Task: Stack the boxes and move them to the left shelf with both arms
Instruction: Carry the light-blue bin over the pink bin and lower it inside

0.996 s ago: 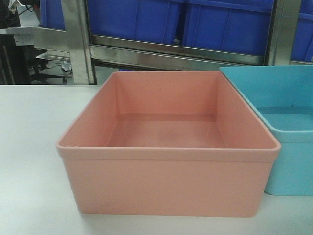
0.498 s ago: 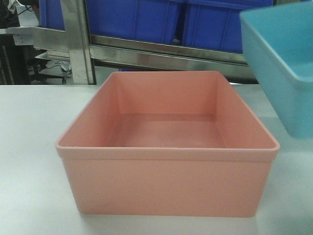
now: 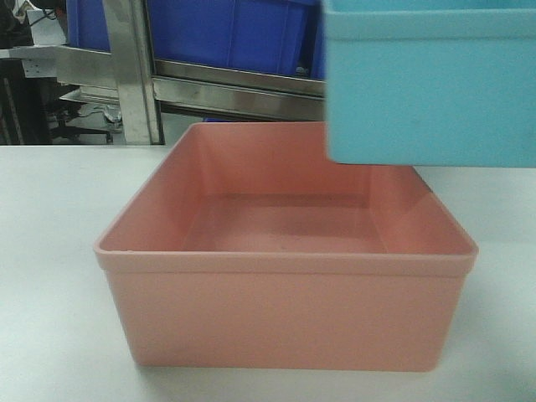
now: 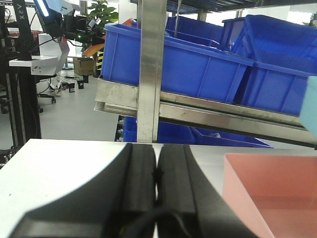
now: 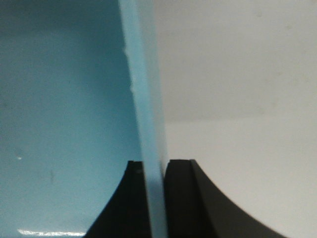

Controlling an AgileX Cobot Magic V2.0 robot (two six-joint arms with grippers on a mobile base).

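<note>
We note the white table (image 3: 50, 251) under the pink box (image 3: 285, 310), our landmark. The steel shelf (image 3: 234, 92) stands behind the pink box and carries dark blue bins (image 3: 226, 33). The pink box sits upright. The light blue box (image 3: 427, 92) hangs in the air above the pink box's right rear corner. The right gripper (image 5: 154, 198) is clamped on the blue box's wall. The left gripper (image 4: 157, 173), left of the pink box, has its fingers pressed together and holds nothing.
</note>
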